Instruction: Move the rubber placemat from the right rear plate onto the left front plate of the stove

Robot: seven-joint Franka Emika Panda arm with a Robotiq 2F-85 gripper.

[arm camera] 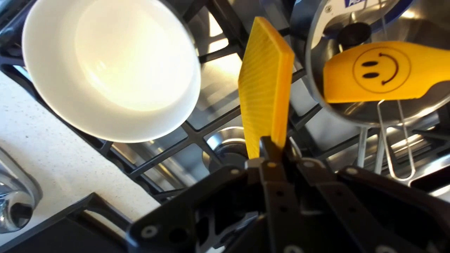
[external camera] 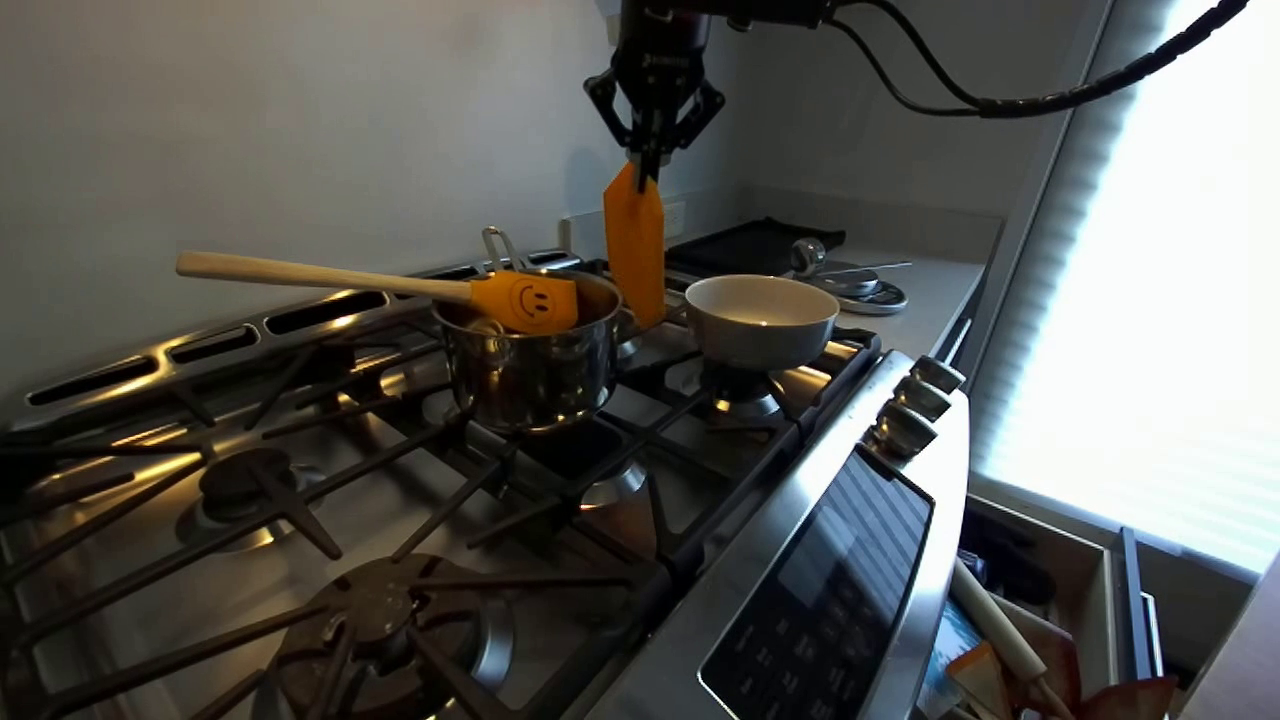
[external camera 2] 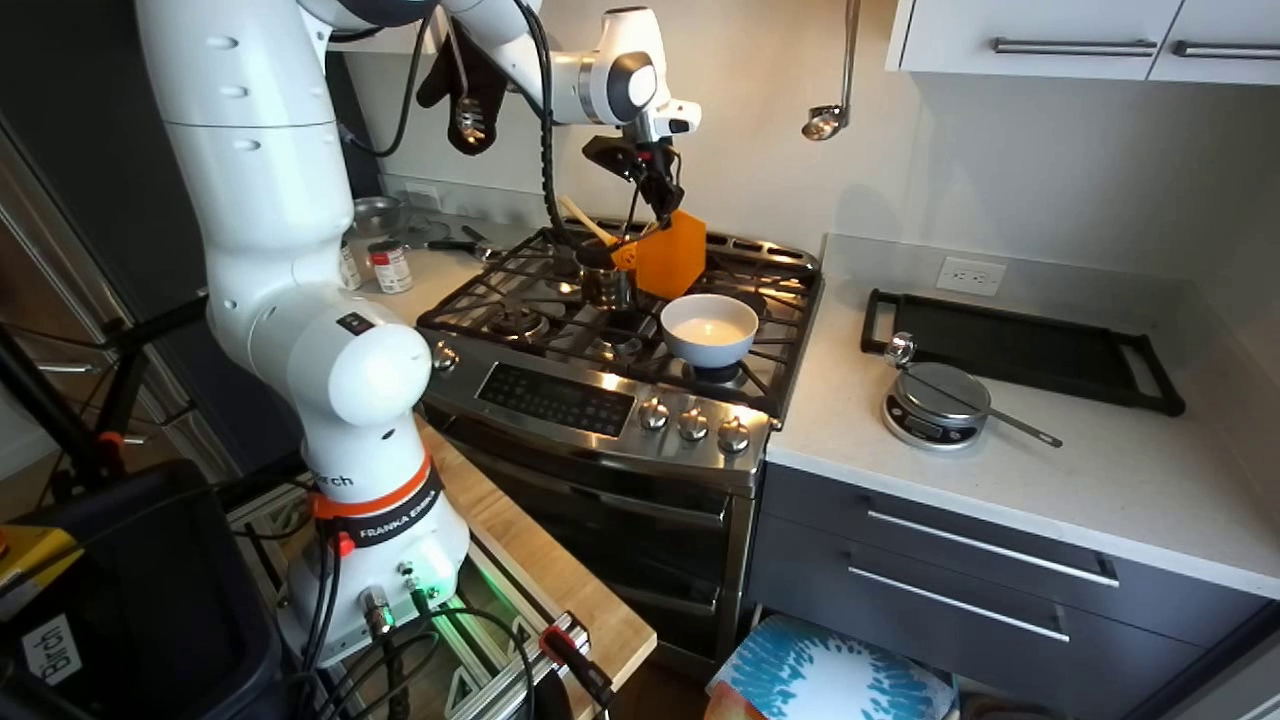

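My gripper point(external camera: 648, 172) is shut on the upper edge of the orange rubber placemat point(external camera: 635, 248), which hangs upright below the fingers. In an exterior view the placemat point(external camera 2: 672, 258) shows its broad, angular face above the stove point(external camera 2: 555, 398). From the wrist, the placemat point(arm camera: 262, 84) reaches away from my gripper point(arm camera: 276, 146), between bowl and pot. The left front plate point(external camera 2: 517, 320) has nothing on it; its wide dark cap point(external camera: 378, 608) lies under grate bars. The right rear plate point(arm camera: 230, 153) shows bare beneath its grate, beside the placemat.
A steel pot point(external camera: 530, 385) with a yellow smiley spatula point(external camera: 525, 300) across it stands mid-stove, its wooden handle sticking out. A white bowl point(external camera 2: 708, 330) sits on the right front burner. Right of the stove are a black tray point(external camera 2: 1020, 350) and a scale point(external camera 2: 935, 410).
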